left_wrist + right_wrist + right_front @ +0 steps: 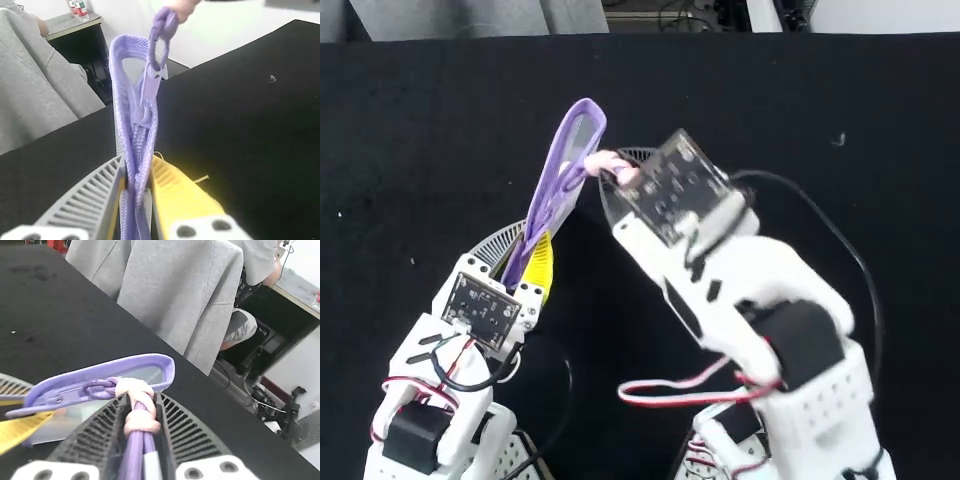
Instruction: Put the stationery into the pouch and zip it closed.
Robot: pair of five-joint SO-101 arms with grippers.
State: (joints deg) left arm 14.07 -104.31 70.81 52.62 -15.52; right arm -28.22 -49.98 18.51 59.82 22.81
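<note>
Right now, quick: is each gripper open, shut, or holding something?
Left gripper: closed, clamping the pouch by its zipper edge.
Right gripper: closed on the pull cord tied to the zipper.

The pouch (565, 165) stands edgewise over the bench (840, 120): near end in left end effector (524, 256), far pull cord (602, 161) in right end effector (618, 172).

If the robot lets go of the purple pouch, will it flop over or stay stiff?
Probably floppy: the pouch is thin see-through plastic with fabric edging, likely upright only because the left gripper pinches it and the right gripper holds its pull cord. It looks light, since two pinches hold it up. Its woven edge seems grippy, not slippery.
</note>
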